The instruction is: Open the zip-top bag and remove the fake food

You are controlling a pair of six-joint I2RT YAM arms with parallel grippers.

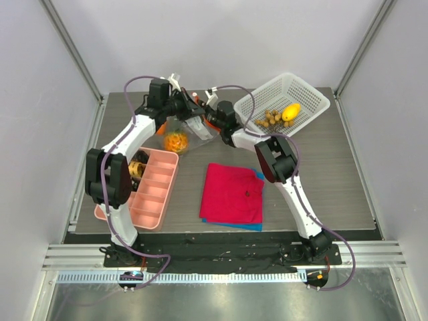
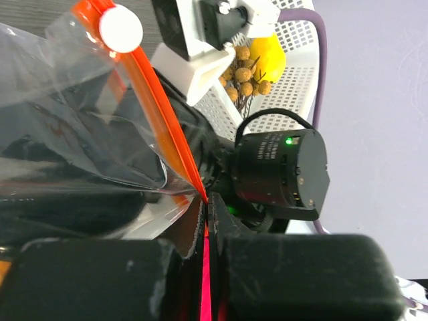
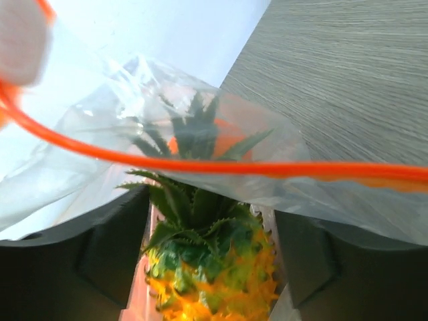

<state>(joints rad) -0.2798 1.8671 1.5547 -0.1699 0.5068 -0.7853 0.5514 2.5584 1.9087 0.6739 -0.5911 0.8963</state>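
Left claw (image 2: 204, 217) pinched closed, right claw (image 3: 210, 257) seemingly spread.

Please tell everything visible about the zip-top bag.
The zip-top bag is clear, crinkly plastic with an orange-red zip strip and a white slider. It is at the far middle of the table, its strip pinched by the left hand. A toy pineapple with a green crown shows through the plastic. Whether the mouth is open is unclear.

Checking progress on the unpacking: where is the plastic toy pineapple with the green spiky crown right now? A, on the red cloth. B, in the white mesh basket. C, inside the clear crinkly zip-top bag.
C: the right wrist view shows the pineapple, crown up, behind the clear film of the zip-top bag.
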